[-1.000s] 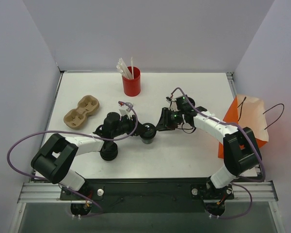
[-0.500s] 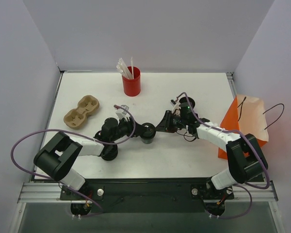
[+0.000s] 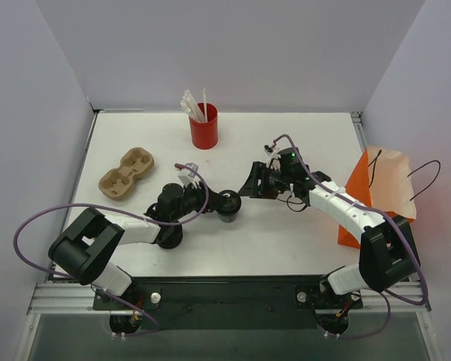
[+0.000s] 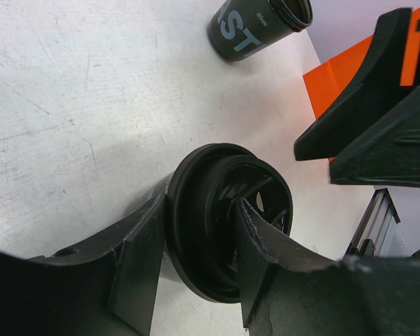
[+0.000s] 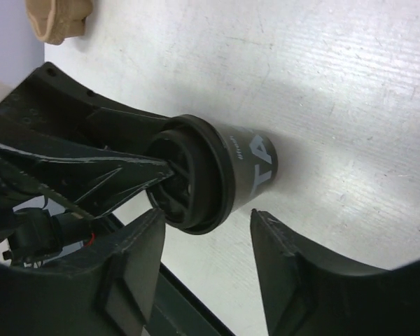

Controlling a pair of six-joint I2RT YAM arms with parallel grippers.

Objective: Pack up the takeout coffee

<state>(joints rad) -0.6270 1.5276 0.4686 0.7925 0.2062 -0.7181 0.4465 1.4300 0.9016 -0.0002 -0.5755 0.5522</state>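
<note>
A takeout coffee cup (image 3: 229,207), black with a black lid, stands on the table's middle. My left gripper (image 3: 222,203) is shut on its lid rim (image 4: 224,210), one finger (image 4: 136,259) outside the cup and the other (image 4: 266,252) in the lid's recess. My right gripper (image 3: 248,187) is open just right of the cup. In the right wrist view the lidded cup (image 5: 227,171) lies just beyond my right gripper (image 5: 207,211), whose fingers do not touch it. A second black cup (image 4: 259,24) without a lid shows farther off in the left wrist view.
The orange paper bag (image 3: 383,192) stands at the table's right edge. A red cup of white straws (image 3: 204,126) is at the back. A brown cardboard cup carrier (image 3: 126,173) lies at the left. A low stack of black lids (image 3: 169,235) sits under my left arm.
My right gripper's jaws have opened wider and it has drawn back a little from the cup. My left gripper kept its hold on the lidded cup.
</note>
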